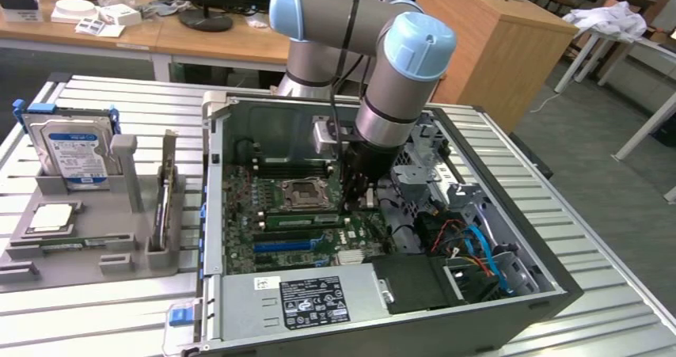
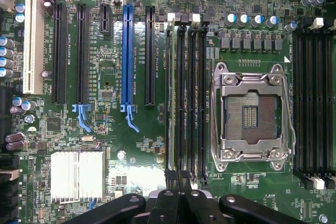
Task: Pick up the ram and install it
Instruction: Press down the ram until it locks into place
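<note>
The ram [image 1: 301,220] is a thin green stick lying along a memory slot beside the CPU socket [image 1: 301,192], inside the open PC case [image 1: 217,214]. In the wrist view the ram [image 2: 169,98] shows edge-on, standing in the outermost of the black slots next to the socket [image 2: 252,111]. My gripper [image 1: 354,199] reaches down into the case over the end of that stick, at the exterior view's right. Its black fingers [image 2: 168,203] are shut together just past the slot's end, gripper [image 2: 179,188]. I cannot tell whether they touch the ram.
A grey fixture [image 1: 90,254] at the exterior view's left holds a silver-and-blue hard drive [image 1: 74,147]. The power supply [image 1: 306,298] fills the case's near side, and cables [image 1: 476,242] crowd its right. A finned heatsink [image 2: 79,174] and a blue expansion slot [image 2: 127,56] flank the memory slots.
</note>
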You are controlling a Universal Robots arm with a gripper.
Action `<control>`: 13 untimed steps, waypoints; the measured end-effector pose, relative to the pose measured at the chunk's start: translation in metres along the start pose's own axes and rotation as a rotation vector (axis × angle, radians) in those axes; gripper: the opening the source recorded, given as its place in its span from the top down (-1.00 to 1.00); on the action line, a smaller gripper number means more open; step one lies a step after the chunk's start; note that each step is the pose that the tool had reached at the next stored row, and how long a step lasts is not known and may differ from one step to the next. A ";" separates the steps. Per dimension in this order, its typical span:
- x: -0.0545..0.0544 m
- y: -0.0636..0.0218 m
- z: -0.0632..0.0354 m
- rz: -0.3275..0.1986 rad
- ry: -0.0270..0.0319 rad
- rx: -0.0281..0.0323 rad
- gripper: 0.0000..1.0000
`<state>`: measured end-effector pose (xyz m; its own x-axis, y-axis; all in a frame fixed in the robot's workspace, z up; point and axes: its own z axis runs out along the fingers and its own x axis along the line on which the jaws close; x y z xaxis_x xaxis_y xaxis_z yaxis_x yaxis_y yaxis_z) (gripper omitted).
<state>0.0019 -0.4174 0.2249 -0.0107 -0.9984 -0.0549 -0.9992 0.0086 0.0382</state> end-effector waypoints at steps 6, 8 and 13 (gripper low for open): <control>0.000 0.0000 0.0004 0.000 -0.0002 0.0000 0.79; 0.000 -0.0001 0.0010 0.000 0.0000 0.0001 0.79; 0.000 0.0000 0.0016 0.000 0.0000 -0.0001 0.79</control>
<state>0.0019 -0.4174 0.2233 -0.0107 -0.9984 -0.0549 -0.9992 0.0086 0.0383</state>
